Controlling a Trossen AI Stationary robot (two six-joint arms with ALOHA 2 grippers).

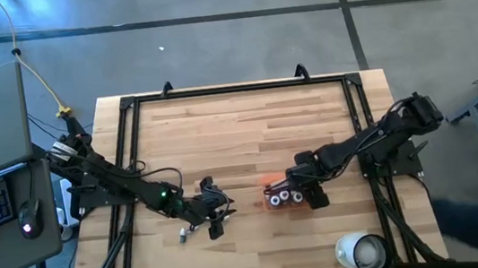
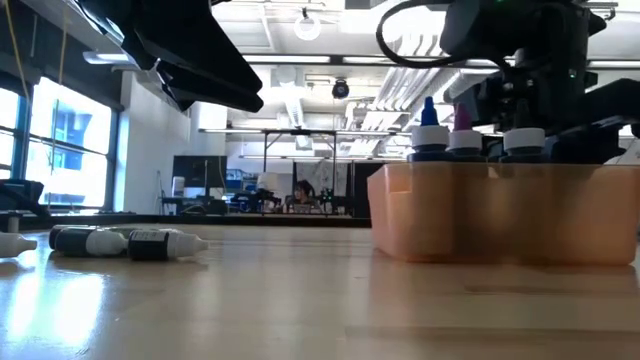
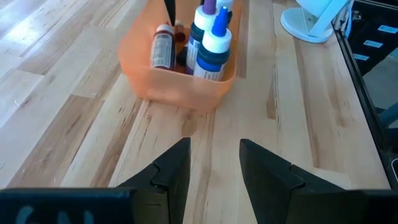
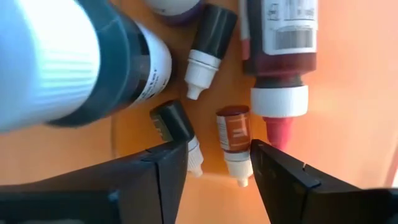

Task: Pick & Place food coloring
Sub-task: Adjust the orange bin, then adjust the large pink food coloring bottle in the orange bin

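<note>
Right gripper (image 4: 214,162) hangs spread right over bottles (image 4: 235,140) in the tray (image 1: 274,184) at centre frame; best lift straight, while left gripper (image 3: 213,165) waits spread, lower left.

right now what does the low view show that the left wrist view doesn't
Only the low view shows the small dark-bodied food coloring bottles lying on their sides on the light wooden table, apart from the tray, with the room behind. Both views show the left gripper, jaws open and empty, hanging short of the tray, but only the left wrist view shows the white round cup past it. Both show the translucent orange plastic tray holding upright blue-capped bottles.
</note>
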